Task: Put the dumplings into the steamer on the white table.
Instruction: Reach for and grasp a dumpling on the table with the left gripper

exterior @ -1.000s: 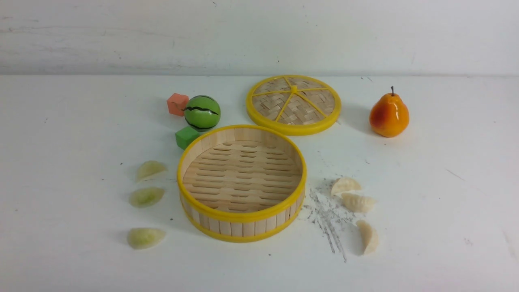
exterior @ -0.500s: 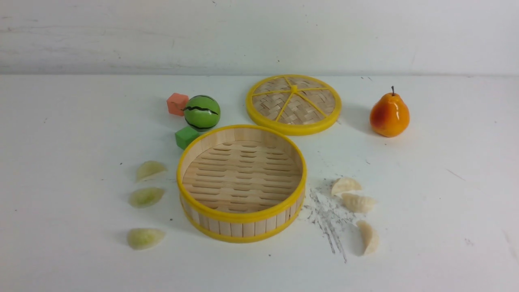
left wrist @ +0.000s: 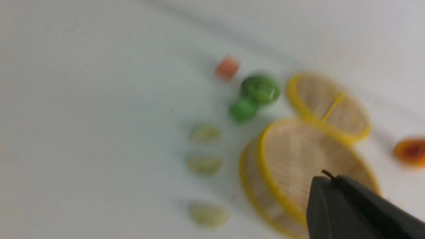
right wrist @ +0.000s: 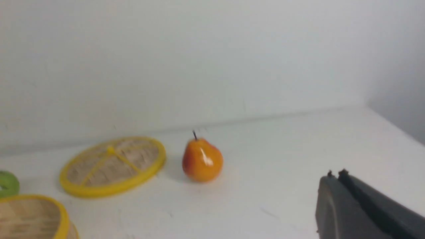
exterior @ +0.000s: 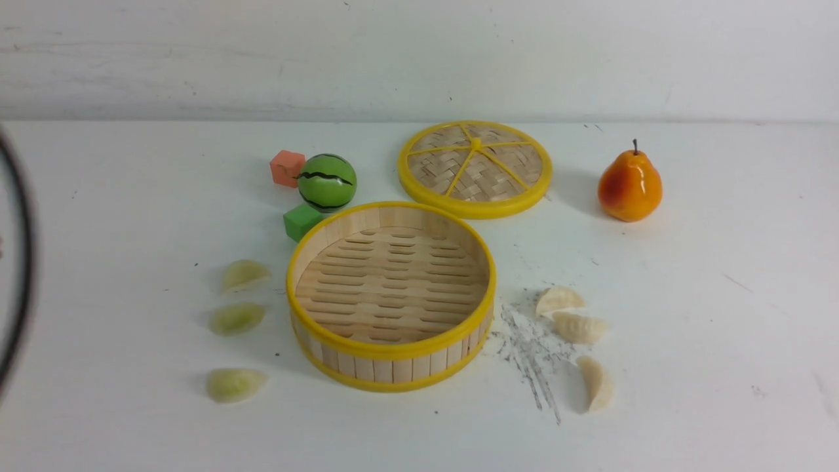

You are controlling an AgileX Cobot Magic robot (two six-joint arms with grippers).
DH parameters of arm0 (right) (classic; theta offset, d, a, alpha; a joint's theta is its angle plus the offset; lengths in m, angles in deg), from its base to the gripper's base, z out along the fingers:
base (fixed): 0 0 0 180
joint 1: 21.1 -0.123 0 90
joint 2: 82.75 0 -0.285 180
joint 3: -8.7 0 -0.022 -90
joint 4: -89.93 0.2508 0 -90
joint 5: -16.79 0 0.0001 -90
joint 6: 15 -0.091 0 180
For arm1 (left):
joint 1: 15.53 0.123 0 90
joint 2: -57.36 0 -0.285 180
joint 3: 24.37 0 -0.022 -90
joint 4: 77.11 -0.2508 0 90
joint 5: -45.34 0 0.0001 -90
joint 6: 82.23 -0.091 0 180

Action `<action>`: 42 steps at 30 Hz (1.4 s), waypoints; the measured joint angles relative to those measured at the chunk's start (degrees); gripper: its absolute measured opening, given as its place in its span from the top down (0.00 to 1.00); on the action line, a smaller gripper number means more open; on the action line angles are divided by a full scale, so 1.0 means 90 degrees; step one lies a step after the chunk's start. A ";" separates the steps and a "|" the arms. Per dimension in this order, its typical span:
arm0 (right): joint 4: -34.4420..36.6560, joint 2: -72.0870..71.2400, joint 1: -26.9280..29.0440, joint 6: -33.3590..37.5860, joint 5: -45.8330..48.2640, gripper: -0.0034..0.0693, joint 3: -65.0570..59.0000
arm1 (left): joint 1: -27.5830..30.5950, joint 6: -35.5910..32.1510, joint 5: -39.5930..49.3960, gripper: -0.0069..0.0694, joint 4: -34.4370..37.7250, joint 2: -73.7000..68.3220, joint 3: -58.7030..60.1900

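The steamer (exterior: pixel 390 341) stands empty in the middle of the white table (exterior: pixel 721 328). Three pale green dumplings lie to its left: one (exterior: pixel 244 275), one (exterior: pixel 236 317), one (exterior: pixel 234 384). Three cream dumplings lie to its right: one (exterior: pixel 557 300), one (exterior: pixel 579 327), one (exterior: pixel 598 383). My left gripper (left wrist: pixel 332 179) is shut on nothing and hangs well above the table; its blurred view shows the steamer (left wrist: pixel 265 166) and the green dumplings (left wrist: pixel 204 164). My right gripper (right wrist: pixel 335 176) is shut and empty, over bare table. Neither gripper shows in the front view.
The woven lid (exterior: pixel 474 168) lies behind the steamer. A green striped ball (exterior: pixel 327 182), an orange cube (exterior: pixel 287 168) and a green cube (exterior: pixel 301 221) sit at the back left. A toy pear (exterior: pixel 628 186) stands at the back right. A dark cable (exterior: pixel 23 262) curves along the left edge.
A dark cable has swung into the front view's left edge. Nothing on the table has moved.
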 joint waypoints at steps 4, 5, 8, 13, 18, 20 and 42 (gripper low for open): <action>0.0200 0.0659 -0.0322 0.0107 0.1089 0.97 0.0000 | 0.0000 -0.2194 0.1364 0.93 0.1574 -0.1451 -0.0229; 0.0347 0.0917 -0.0475 0.0246 0.1371 0.97 0.0000 | 0.0000 -0.2667 0.1504 0.93 0.2053 -0.1856 -0.0249; 0.0792 0.1519 -0.0951 0.0904 0.1982 0.97 0.0000 | 0.0000 -0.3527 0.1642 0.93 0.2740 -0.2595 -0.0383; 0.2136 0.2382 -0.1965 0.2799 0.2322 0.97 0.0000 | 0.0000 -0.4431 0.1606 0.83 0.2777 -0.3774 -0.1041; 0.3202 0.2889 -0.2606 0.4240 0.2316 0.97 0.0005 | 0.0000 -0.5820 0.1535 0.56 0.2397 -0.4675 -0.1606; 0.3532 0.2978 -0.2753 0.4637 0.2316 0.97 0.0005 | 0.0000 -0.6577 0.1486 0.47 0.2348 -0.5017 -0.1821; 0.4594 0.3028 -0.2883 0.5650 0.2176 0.95 0.0012 | 0.0000 -0.9274 0.0692 0.64 0.1627 -0.6988 -0.2248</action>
